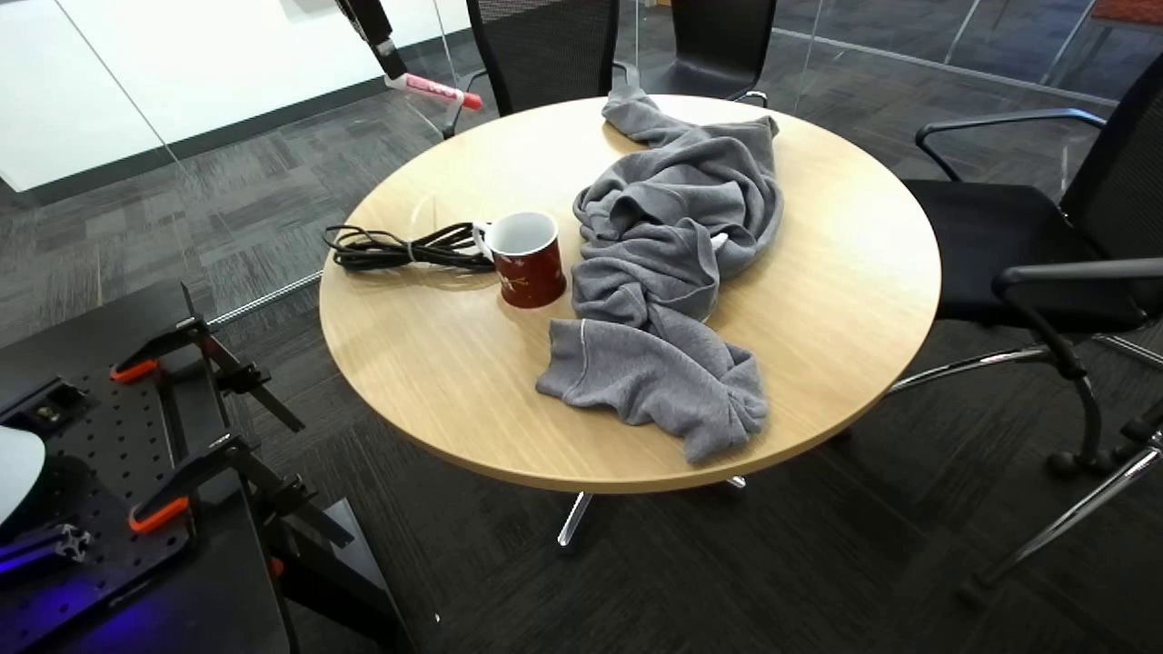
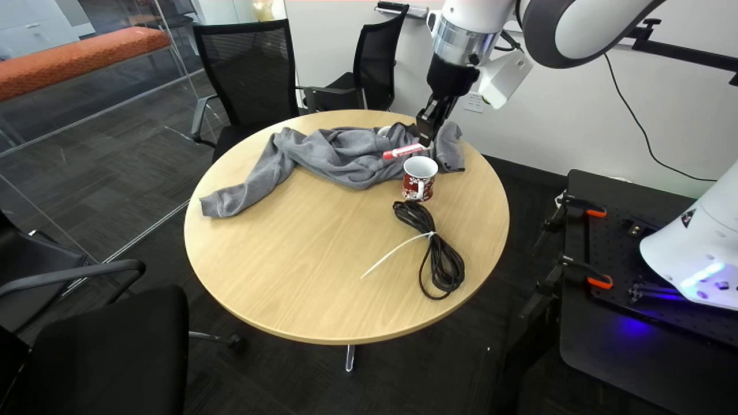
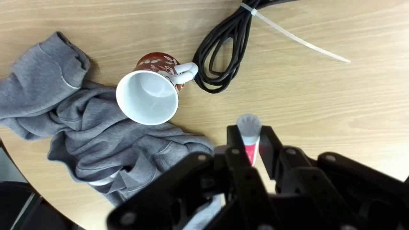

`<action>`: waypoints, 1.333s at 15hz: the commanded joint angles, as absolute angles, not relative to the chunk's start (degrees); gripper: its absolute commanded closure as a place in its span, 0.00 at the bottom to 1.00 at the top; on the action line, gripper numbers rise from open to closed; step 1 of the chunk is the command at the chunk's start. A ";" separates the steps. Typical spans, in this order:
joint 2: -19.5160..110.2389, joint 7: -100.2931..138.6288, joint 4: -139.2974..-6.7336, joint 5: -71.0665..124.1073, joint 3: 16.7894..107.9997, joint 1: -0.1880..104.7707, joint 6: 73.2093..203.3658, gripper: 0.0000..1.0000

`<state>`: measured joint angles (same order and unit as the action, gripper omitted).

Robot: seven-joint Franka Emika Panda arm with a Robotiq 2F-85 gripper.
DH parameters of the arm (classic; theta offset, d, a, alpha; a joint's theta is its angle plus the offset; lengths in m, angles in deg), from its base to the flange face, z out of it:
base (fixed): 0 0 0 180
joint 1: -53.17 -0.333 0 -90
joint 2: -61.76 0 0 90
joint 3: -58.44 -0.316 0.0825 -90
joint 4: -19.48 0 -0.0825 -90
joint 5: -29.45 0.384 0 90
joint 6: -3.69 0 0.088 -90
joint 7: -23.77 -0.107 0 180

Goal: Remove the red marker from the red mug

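Observation:
The red mug [image 1: 533, 275] stands upright on the round table, with a white handle and a pale inside. It also shows in an exterior view [image 2: 416, 187] and the wrist view [image 3: 156, 62]; nothing is seen inside it. My gripper [image 1: 396, 78] is shut on the grey end of the red marker [image 1: 441, 91], holding it well above the table. In an exterior view the gripper [image 2: 425, 142] and the marker [image 2: 402, 151] appear above and behind the mug. In the wrist view the jaws [image 3: 250, 129] pinch the marker [image 3: 250, 150], to the lower right of the mug; its red end is hidden there.
A crumpled grey cloth [image 1: 677, 218] lies beside the mug on the table [image 1: 845, 272]. A black coiled cable [image 2: 438, 253] with a white tie lies near the mug's handle side. Black chairs [image 1: 1018, 245] surround the table. A black bench with clamps [image 1: 182, 363] stands nearby.

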<state>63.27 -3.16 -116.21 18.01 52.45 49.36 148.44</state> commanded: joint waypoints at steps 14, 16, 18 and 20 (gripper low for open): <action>51.11 -20.50 -110.32 11.99 55.40 45.41 155.77 0.95; 49.14 -23.75 -110.01 12.25 56.38 44.45 159.14 0.95; 47.40 -26.45 -109.85 12.57 57.49 43.05 161.87 0.95; 45.88 -29.72 -109.75 12.17 59.02 41.04 164.41 0.95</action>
<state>48.12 -24.81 -110.88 12.78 56.40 44.28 161.30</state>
